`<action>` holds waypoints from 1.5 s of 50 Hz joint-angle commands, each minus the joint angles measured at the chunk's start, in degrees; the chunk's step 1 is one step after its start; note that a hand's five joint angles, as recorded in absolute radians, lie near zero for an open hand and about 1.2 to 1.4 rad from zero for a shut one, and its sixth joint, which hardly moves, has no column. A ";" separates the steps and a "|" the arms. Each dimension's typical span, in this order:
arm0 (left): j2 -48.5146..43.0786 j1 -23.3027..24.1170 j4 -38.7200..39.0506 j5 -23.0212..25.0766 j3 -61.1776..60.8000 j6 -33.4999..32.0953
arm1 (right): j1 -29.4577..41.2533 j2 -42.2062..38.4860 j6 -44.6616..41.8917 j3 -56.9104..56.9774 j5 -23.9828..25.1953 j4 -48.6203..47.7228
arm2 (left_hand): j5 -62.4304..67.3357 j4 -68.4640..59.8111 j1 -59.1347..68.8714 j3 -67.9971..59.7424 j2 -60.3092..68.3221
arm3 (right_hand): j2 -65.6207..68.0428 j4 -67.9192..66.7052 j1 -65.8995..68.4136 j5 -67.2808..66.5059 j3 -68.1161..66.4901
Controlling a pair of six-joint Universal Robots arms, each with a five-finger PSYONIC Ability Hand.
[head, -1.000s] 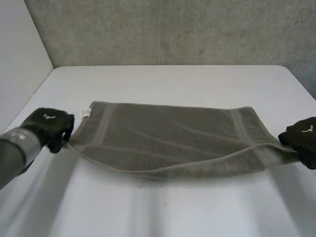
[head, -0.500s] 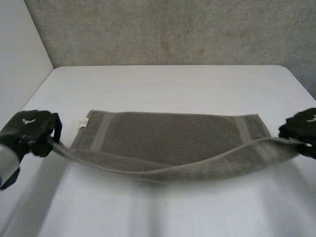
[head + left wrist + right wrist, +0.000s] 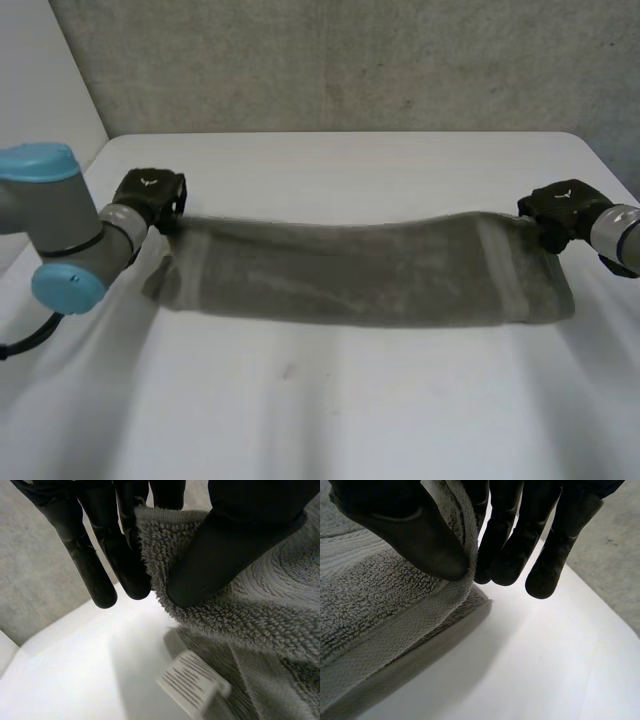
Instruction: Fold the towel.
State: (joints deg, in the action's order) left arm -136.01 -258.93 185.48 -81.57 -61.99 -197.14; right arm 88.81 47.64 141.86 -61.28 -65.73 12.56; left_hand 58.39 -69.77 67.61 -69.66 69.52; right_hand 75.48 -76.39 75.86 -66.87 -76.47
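- My left hand [image 3: 150, 195], thumb and fingers clamped on a towel [image 3: 350, 275] corner, has swung from 8 to 10 o'clock.
- The towel now lies doubled across the table [image 3: 330, 400], its near edge carried over toward 12.
- My right hand [image 3: 560, 208] pinches its corner at 2 o'clock. I judge release comes next.

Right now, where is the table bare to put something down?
Two bare strips of the white table: one between the grey terry towel and the grey wall, one on the towel's robot side. Crowded at the towel's ends, where the black left hand and black right hand pinch it.
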 commanded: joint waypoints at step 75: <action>28.96 -0.43 12.01 -2.37 -35.57 2.46 | -2.42 15.65 4.39 -39.01 -2.74 -23.72 | -57.34 58.71 -56.56 58.61 -58.47 | -41.37 42.28 -41.75 42.77 42.37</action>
State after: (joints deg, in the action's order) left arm -108.74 -259.47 194.36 -84.05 -95.13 -195.42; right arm 86.29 65.58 148.06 -101.14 -67.83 -10.77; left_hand 1.76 -10.55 10.82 -10.58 10.61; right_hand 28.32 -28.26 28.01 -18.94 -28.39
